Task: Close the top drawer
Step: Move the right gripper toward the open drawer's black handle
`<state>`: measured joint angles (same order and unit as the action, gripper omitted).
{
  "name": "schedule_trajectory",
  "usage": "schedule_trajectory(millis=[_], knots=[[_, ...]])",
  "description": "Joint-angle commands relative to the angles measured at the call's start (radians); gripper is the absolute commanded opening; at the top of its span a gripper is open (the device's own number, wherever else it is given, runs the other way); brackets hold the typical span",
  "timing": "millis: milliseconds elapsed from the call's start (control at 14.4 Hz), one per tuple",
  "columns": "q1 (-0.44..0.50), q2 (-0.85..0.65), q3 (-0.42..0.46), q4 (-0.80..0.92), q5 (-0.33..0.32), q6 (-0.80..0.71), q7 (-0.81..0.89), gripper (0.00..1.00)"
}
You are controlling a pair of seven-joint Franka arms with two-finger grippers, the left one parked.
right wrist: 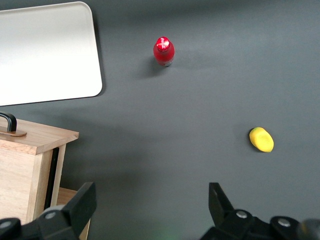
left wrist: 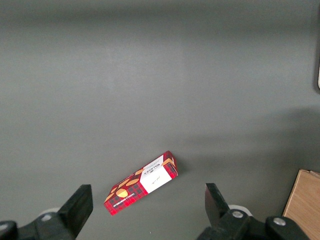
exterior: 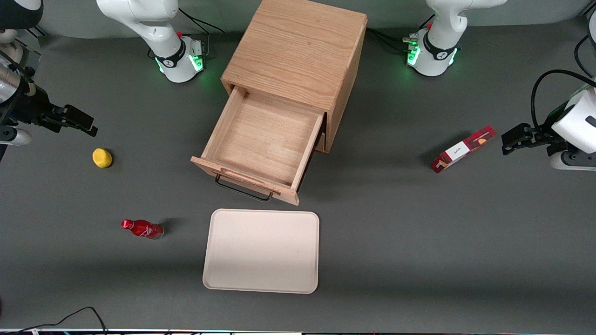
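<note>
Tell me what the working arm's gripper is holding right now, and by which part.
Nothing. The gripper is open and empty, above bare table, apart from the top drawer.

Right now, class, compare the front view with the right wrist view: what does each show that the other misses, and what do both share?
Only the front view shows the cabinet top and the red box toward the parked arm's end.

Only the right wrist view shows the tool close up, fingers open, hanging over bare table near the lemon, holding nothing.

Both show the tray, the red bottle, the lemon and the drawer's black handle.
</note>
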<state>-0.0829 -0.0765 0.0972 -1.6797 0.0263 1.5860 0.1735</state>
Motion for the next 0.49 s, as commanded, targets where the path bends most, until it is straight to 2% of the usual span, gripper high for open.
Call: schedule_trajectory(millis=[0, 418], knots=[[-0.001, 0.017, 0.004, 0.034, -0.011, -0.027, -0.012, 1.00], [-0.001, 0.050, 0.006, 0.080, -0.011, -0.027, -0.012, 1.00]])
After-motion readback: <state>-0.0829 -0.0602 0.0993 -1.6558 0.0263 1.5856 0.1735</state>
